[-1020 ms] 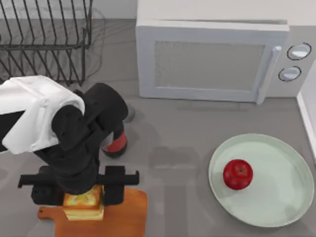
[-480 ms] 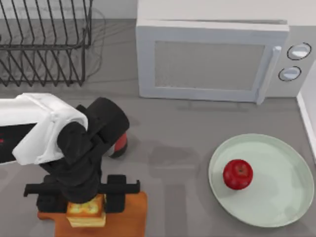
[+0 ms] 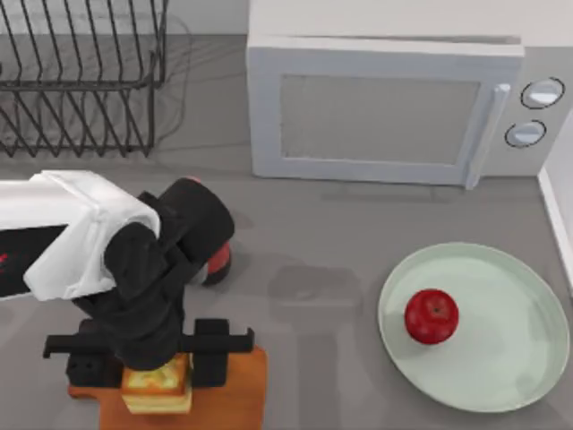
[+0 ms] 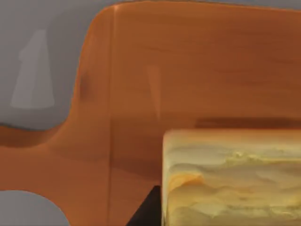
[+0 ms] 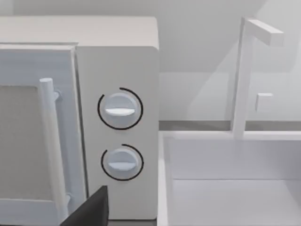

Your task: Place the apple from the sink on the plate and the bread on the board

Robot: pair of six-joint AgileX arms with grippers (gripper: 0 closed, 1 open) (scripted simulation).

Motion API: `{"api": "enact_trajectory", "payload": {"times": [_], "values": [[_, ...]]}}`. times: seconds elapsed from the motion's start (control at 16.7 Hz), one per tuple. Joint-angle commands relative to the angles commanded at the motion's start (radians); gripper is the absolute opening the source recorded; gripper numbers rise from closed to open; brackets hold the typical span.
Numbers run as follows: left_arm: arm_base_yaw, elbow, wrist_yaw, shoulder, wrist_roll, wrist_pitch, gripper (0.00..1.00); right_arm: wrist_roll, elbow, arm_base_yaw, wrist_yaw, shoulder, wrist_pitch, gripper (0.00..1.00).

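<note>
The big white box-shaped microwave oven [image 3: 394, 112] with its two round dials stands at the back of the grey table [image 3: 322, 242], out of the working lane, with the black wire dish rack [image 3: 81, 76] at the back left and the white sink [image 5: 230, 188] just beside the oven's dial side, which is what the parked right arm's wrist camera faces; whether the right gripper's fingers are open or closed I cannot tell. The large round pale mint-green plate [image 3: 501, 358] lies at the table's right, and the small glossy red apple [image 3: 431, 315] sits on it left of centre, so that half of the task looks finished. At the front left lies the flat orange-brown wooden cutting board [image 3: 237, 394] with its short holed handle [image 4: 28, 179] pointing left, and my left arm reaches down over it. The left gripper [image 3: 157, 369] has its fingers closed against the two sides of the small square golden-topped block of bread [image 3: 158, 387], held low over the board, presumably so it lands flat. Whether it already touches the wood is unclear. A red-capped dark bottle [image 3: 215, 262] stands just behind the arm, near enough to be a hazard on retreat.
</note>
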Motion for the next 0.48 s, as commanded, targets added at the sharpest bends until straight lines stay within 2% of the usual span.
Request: {"api": "enact_trajectory", "payload": {"times": [0.48], "values": [[0.0, 0.0, 0.0, 0.0, 0.0, 0.0, 0.9, 0.0, 0.0, 0.0, 0.0, 0.0, 0.0, 1.0]]}}
